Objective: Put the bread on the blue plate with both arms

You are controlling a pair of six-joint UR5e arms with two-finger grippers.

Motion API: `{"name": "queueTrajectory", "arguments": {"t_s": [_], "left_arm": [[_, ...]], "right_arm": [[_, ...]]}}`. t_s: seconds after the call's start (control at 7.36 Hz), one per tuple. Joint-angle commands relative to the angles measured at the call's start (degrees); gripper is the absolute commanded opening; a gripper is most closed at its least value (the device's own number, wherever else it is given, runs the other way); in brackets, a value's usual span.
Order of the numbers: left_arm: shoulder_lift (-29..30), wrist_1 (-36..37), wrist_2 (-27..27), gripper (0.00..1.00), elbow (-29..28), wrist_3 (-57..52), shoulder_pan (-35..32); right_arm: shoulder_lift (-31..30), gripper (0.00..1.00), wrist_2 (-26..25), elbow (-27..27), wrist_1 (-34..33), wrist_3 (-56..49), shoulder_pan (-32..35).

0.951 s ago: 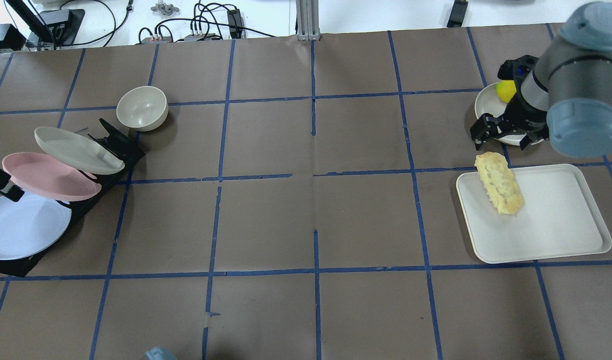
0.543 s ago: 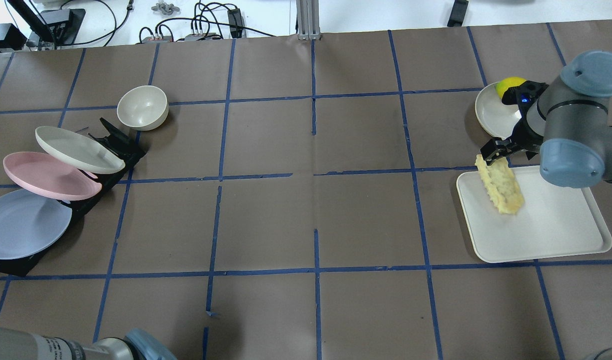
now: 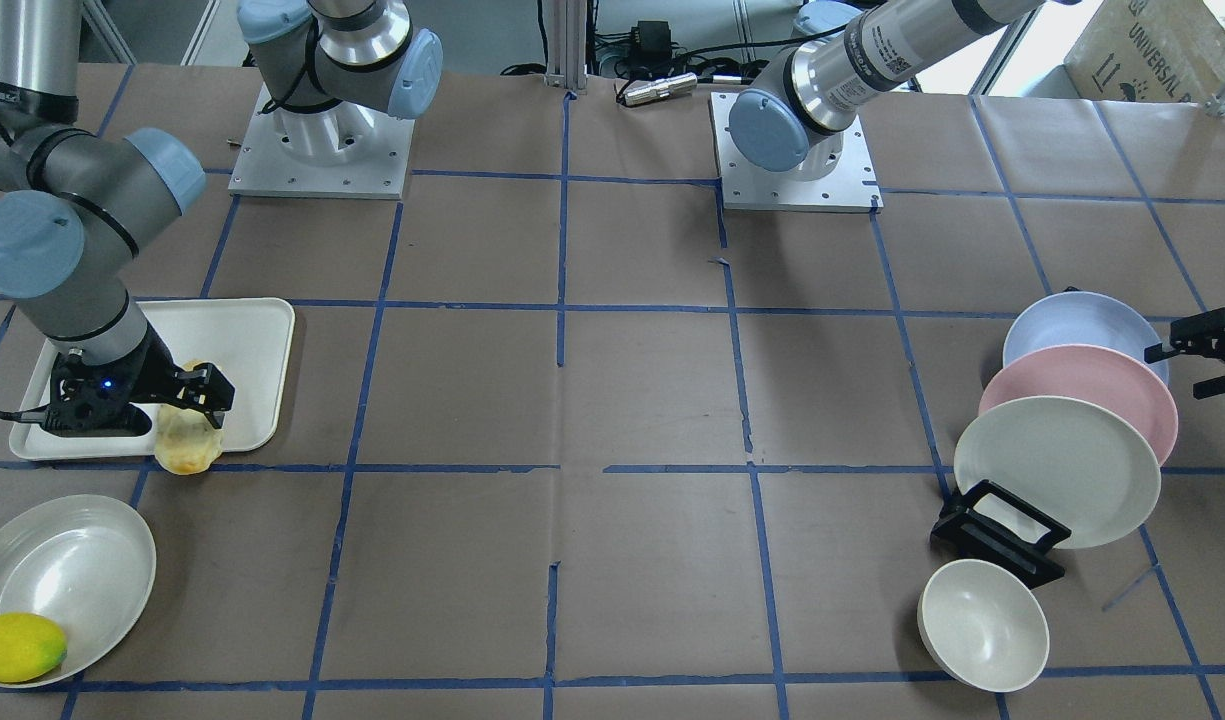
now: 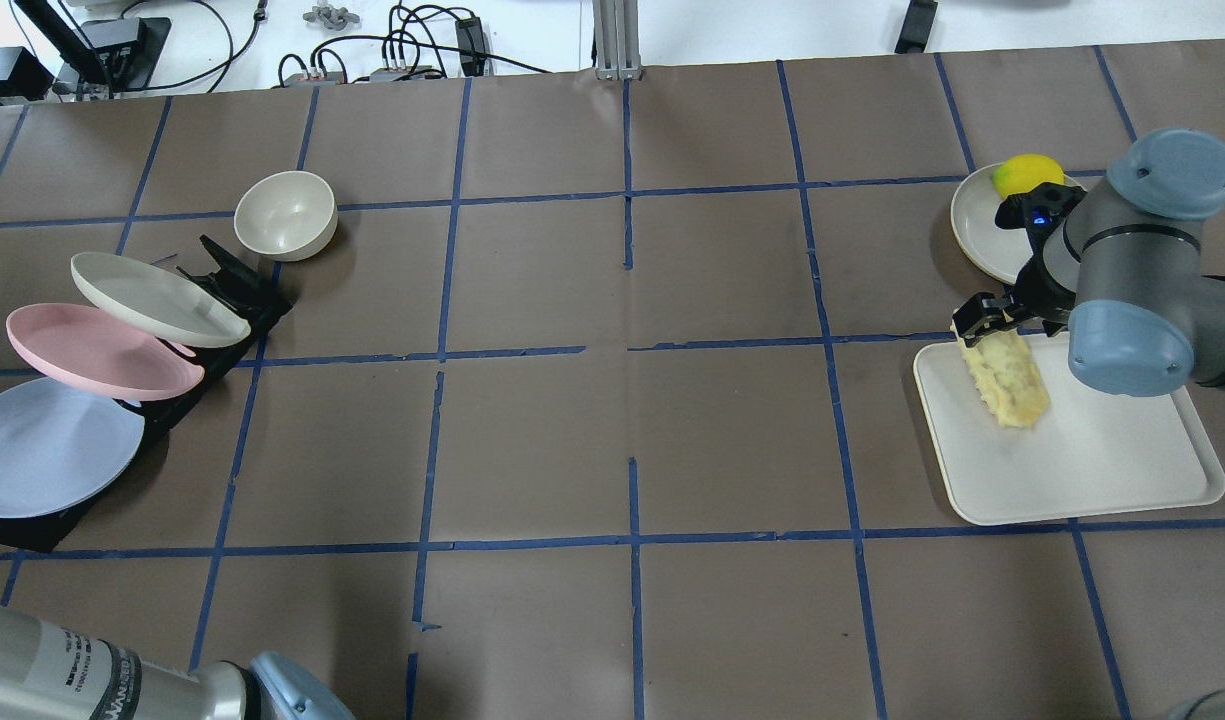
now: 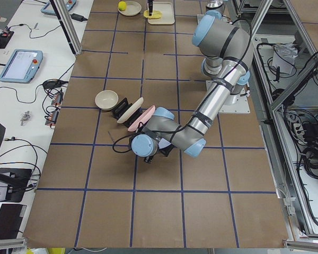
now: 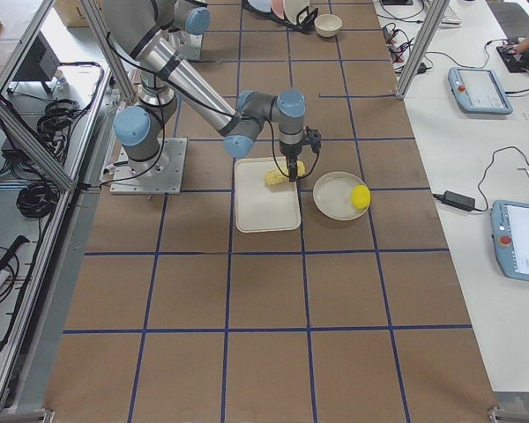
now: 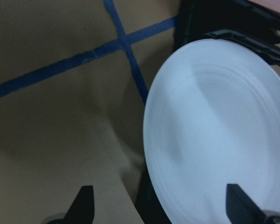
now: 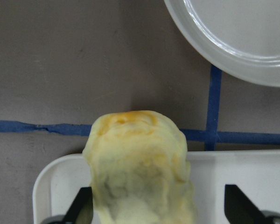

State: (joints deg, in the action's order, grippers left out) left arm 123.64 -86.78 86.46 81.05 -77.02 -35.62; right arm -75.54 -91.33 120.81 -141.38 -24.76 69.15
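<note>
The bread (image 4: 1007, 385) lies slanted on the white tray (image 4: 1102, 460), its far end over the tray's rim. My right gripper (image 4: 994, 322) is open and straddles that far end. In the right wrist view the bread (image 8: 140, 168) fills the space between the fingertips (image 8: 84, 205). The blue plate (image 4: 47, 460) leans in the nearest slot of the black rack (image 4: 227, 285) at the far left. My left gripper (image 3: 1207, 362) is open beside the blue plate (image 3: 1082, 325). In the left wrist view the plate (image 7: 219, 135) shows close, its rim between the open fingers.
A pink plate (image 4: 92, 350) and an off-white plate (image 4: 147, 298) lean in the same rack. An off-white bowl (image 4: 284, 215) stands behind it. A lemon (image 4: 1022, 172) sits on an off-white plate (image 4: 982, 230) just beyond the tray. The left arm's elbow (image 4: 92, 680) enters at the front left.
My right gripper has moved from over the lemon's plate down to the bread's far end. My left gripper has left the overhead view's left edge and the left arm's elbow has come in at the bottom left.
</note>
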Motion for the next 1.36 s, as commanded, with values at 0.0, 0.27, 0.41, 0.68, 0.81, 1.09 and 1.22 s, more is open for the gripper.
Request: {"name": "queueTrajectory", "arguments": {"t_s": [0.0,0.27,0.41,0.68,0.81,1.09,1.22], "left_arm": [[1.0,-0.3,0.0,0.9,0.2,2.3,-1.9],[0.8,-1.4,0.0,0.64,1.6,2.2,-1.9],[0.5,-1.7,0.3,0.34,2.0,1.8,-1.9],[0.1,-1.6,0.5,0.12,1.7,1.7,-1.9],[0.0,-1.7,0.6,0.09,0.6,1.7,-2.1],[-1.6,-3.0,0.6,0.08,0.2,1.8,-2.3],[-4.4,-7.6,0.7,0.08,0.2,1.9,-2.3]], "right_arm": [[0.3,1.0,0.0,2.3,-4.1,-0.1,-0.1],[0.4,0.98,0.0,3.5,-4.2,0.2,-0.1],[0.3,0.95,0.0,4.2,-6.0,0.5,-0.1],[-0.6,0.45,-1.0,5.6,-4.4,2.0,-0.1],[-1.8,0.25,-1.0,5.7,-0.3,3.0,-0.1],[-4.6,0.07,-1.3,1.3,12.7,8.0,0.1],[-4.7,0.07,-1.3,-3.6,20.3,8.1,0.1]]}}
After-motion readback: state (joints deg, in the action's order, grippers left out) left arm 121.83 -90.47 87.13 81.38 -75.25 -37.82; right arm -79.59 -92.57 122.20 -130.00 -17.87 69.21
